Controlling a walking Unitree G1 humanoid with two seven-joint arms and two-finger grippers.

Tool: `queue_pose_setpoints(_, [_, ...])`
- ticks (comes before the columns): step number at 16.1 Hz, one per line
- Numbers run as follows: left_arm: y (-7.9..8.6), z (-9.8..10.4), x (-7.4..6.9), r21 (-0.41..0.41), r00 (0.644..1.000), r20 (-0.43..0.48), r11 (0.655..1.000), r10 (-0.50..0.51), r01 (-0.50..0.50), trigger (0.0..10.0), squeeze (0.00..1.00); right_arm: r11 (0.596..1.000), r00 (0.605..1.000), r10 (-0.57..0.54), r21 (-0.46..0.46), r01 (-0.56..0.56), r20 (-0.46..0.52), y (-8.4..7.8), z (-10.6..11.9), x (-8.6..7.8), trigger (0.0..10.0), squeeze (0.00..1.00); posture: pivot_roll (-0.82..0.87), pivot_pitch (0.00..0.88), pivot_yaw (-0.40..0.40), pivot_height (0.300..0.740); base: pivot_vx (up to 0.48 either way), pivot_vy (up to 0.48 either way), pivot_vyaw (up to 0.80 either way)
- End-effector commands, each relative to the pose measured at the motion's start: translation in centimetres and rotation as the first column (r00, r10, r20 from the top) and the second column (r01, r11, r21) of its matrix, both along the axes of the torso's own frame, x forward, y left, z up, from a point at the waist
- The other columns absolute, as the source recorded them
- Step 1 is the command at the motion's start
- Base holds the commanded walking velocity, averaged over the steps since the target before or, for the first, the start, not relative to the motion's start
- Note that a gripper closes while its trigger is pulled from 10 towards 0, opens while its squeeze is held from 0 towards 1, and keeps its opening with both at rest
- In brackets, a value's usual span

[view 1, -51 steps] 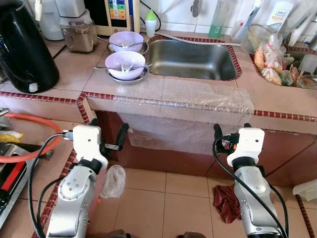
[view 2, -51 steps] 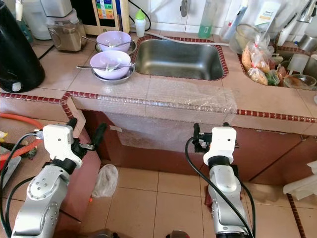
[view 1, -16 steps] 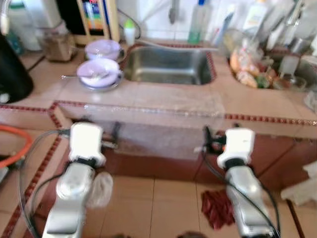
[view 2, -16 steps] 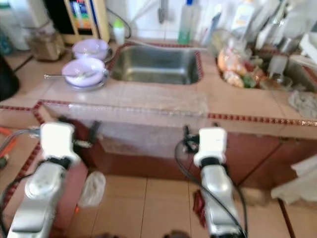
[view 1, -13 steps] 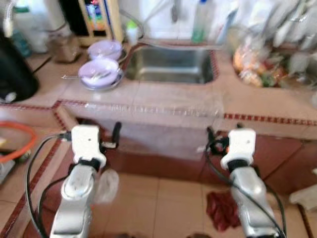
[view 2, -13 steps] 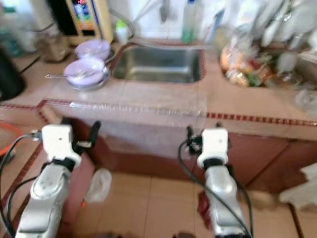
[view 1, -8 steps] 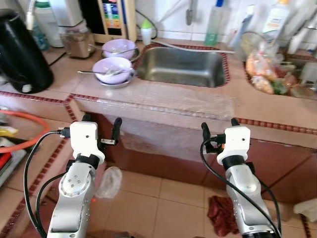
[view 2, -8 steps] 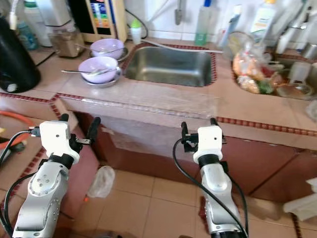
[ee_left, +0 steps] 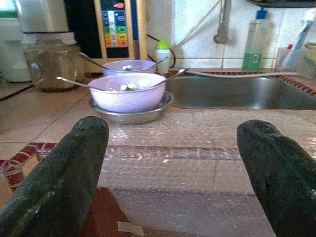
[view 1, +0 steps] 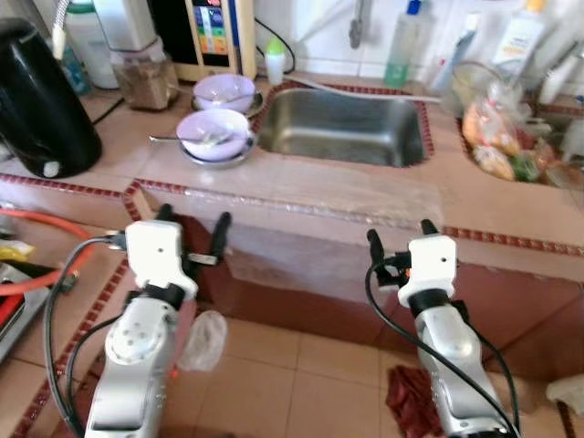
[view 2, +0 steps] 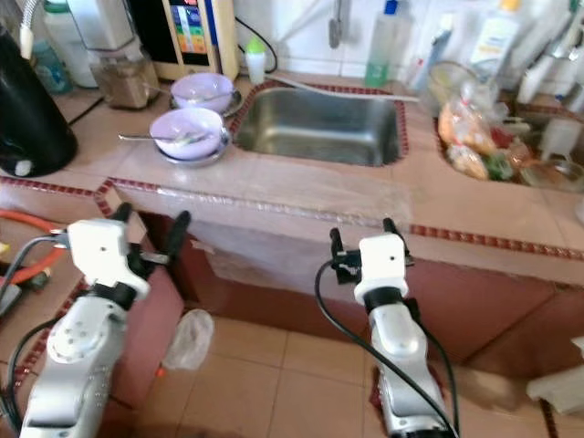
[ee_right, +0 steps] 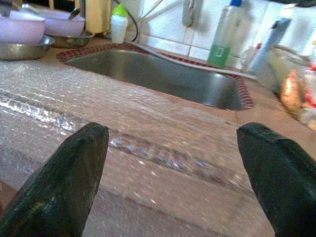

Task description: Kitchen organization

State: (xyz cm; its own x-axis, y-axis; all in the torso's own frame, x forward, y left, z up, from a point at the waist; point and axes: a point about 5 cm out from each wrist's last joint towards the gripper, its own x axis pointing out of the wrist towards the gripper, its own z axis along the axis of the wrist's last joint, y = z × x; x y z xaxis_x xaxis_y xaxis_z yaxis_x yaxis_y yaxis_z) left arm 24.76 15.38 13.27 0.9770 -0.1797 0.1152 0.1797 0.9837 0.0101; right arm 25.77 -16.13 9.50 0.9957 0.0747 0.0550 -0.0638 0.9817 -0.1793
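Two lilac bowls sit on steel plates left of the steel sink (view 1: 342,128). The near bowl (view 1: 215,134) and the far bowl (view 1: 225,91) each hold a spoon and some scraps. My left gripper (view 1: 192,219) is open and empty, just in front of the counter edge, below the near bowl (ee_left: 129,91). My right gripper (view 1: 400,233) is also open and empty, before the counter edge in front of the sink (ee_right: 163,74). A sheet of bubble wrap (view 1: 319,196) covers the counter lip and hangs down its front.
A black kettle (view 1: 41,91), a blender jar (view 1: 141,78) and a water purifier (view 1: 214,32) stand at the back left. Bottles and bags of produce (view 1: 497,137) crowd the counter at the right. On the floor lie a red rag (view 1: 411,411) and a plastic bag (view 1: 203,338).
The camera swung and blurred, and is still moving, now a little closer to the counter. Both arms keep the same raised pose with fingers apart; the bowls have not moved.
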Motion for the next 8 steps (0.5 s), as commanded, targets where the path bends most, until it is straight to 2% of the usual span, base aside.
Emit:
queue_pose_setpoints(1, [0.51, 0.25, -0.06, 0.006, 1.000, 0.003, 1.000, 0.003, -0.003, 10.0, 0.00, 1.000, 1.000, 0.023, 0.006, -0.023, 0.003, 0.62, -0.01, 0.08, 10.0, 0.00, 0.00, 0.000, 0.013, 0.740, 0.420, 0.000, 0.00])
queue_pose_setpoints(5, [0.17, 0.56, 0.13, 0.019, 1.000, 0.014, 1.000, -0.025, 0.025, 10.0, 0.00, 0.999, 0.999, 0.045, 0.010, -0.045, 0.019, 1.26, 0.34, 0.32, 10.0, 0.00, 0.00, 0.000, 0.021, 0.740, 0.427, 0.000, 0.00])
queue_pose_setpoints(8, [-0.09, 0.53, 0.15, 0.030, 0.999, 0.010, 0.999, -0.043, 0.043, 10.0, 0.00, 1.000, 1.000, 0.008, 0.006, -0.008, 0.012, 0.47, 0.12, 0.22, 10.0, 0.00, -0.01, 0.000, 0.027, 0.740, 0.472, 0.000, 0.00])
